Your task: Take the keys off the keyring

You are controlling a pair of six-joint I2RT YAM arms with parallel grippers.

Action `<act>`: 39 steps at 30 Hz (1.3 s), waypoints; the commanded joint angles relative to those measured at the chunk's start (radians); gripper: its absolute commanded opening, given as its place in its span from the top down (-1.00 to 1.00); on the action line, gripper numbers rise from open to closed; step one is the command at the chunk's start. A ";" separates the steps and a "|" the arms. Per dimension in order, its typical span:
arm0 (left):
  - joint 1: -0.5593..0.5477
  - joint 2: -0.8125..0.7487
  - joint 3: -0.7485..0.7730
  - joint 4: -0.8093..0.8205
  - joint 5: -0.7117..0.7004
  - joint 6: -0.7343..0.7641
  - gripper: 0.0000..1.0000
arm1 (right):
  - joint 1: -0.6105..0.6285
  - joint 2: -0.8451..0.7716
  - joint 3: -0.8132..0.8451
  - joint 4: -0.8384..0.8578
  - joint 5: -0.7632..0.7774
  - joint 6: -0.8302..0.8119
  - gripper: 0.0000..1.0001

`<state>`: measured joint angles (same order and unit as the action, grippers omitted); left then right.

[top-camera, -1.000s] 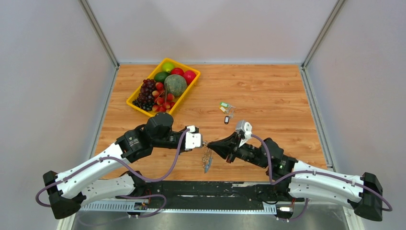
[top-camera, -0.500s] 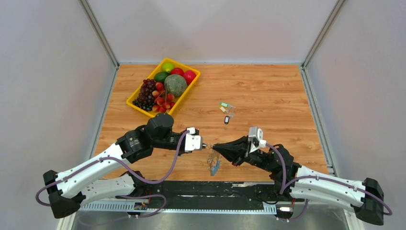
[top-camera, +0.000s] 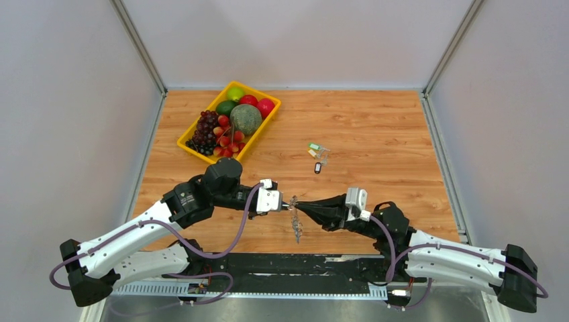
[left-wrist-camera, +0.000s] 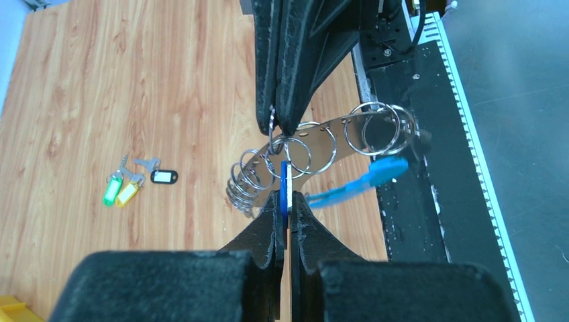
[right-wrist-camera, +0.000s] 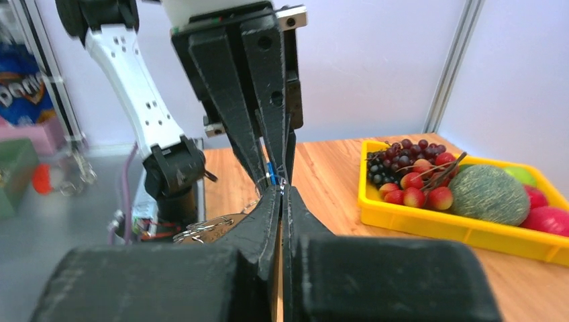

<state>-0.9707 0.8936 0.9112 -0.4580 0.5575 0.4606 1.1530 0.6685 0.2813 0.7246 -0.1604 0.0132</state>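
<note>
1. The step in hand is working the last key off. Three keys (top-camera: 317, 155), tagged green, yellow and black, lie loose near the middle of the worktop (top-camera: 389, 127), well apart from both arms. By that, I judge the job is mostly done.
2. The keyring (left-wrist-camera: 315, 144) hangs in the air between the two grippers, over the near edge of the worktop and about midway along it.
3. The left gripper (left-wrist-camera: 284, 201) has its fingers pressed together on a thin blue tag (left-wrist-camera: 284, 180), seen edge-on. The blue strip trailing sideways may be part of the same piece, but the view is too cramped to be sure.
4. The right gripper (left-wrist-camera: 275, 126) is pinched tight on one wire ring at the top of the keyring.
5. Both arms reach inward, low and nearly level, tips meeting nose to nose.
6. The next move probably calls for the right to let go of the ring and grip it anew while the left holds the tag still. A sideways tug risks twisting the ring or losing the pinch.
7. The yellow fruit tray (top-camera: 190, 143) sits towards the far left corner, uninvolved.
</note>
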 commanded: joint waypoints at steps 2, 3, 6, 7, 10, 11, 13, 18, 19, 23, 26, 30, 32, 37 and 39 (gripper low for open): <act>0.003 -0.015 0.009 0.027 0.027 0.018 1.00 | -0.001 0.003 0.079 -0.055 -0.147 -0.284 1.00; 0.004 -0.016 0.009 0.027 0.022 0.017 1.00 | 0.000 0.000 0.087 -0.074 -0.178 -0.339 1.00; 0.004 -0.017 0.011 0.028 -0.007 0.014 1.00 | 0.004 -0.017 0.096 -0.152 -0.208 -0.484 1.00; 0.003 -0.018 0.011 0.026 -0.011 0.015 1.00 | 0.006 -0.022 0.096 -0.168 -0.211 -0.524 1.00; 0.004 -0.017 0.009 0.027 -0.028 0.015 1.00 | 0.005 -0.036 0.102 -0.215 -0.217 -0.622 1.00; 0.004 -0.016 0.010 0.027 -0.030 0.015 1.00 | 0.006 -0.036 0.107 -0.232 -0.221 -0.658 1.00; 0.004 -0.014 0.009 0.028 -0.040 0.015 1.00 | 0.006 -0.033 0.119 -0.272 -0.226 -0.698 1.00; 0.004 -0.009 0.007 0.033 -0.063 0.004 1.00 | 0.008 -0.036 0.115 -0.292 -0.250 -0.772 1.00; 0.004 -0.008 0.007 0.033 -0.067 0.002 1.00 | 0.010 -0.038 0.113 -0.297 -0.250 -0.788 1.00; 0.003 -0.010 0.006 0.031 -0.072 0.007 1.00 | 0.013 -0.044 0.125 -0.316 -0.240 -0.802 1.00; 0.003 -0.011 0.006 0.030 -0.074 0.009 1.00 | 0.016 -0.042 0.138 -0.337 -0.234 -0.811 1.00; 0.004 -0.013 0.007 0.028 -0.074 0.013 1.00 | 0.016 -0.027 0.145 -0.347 -0.224 -0.808 0.94; 0.004 -0.013 0.008 0.029 -0.073 0.013 1.00 | 0.016 -0.023 0.136 -0.331 -0.214 -0.791 0.69; 0.004 -0.025 0.008 0.028 -0.063 0.017 1.00 | 0.018 -0.037 0.097 -0.275 -0.180 -0.731 0.49; 0.004 -0.032 0.003 0.034 -0.054 0.022 1.00 | 0.018 -0.051 0.072 -0.242 -0.183 -0.700 0.46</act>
<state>-0.9688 0.8909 0.9112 -0.4637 0.4839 0.4606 1.1645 0.6437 0.3767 0.3939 -0.3481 -0.7448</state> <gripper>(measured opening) 0.026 0.257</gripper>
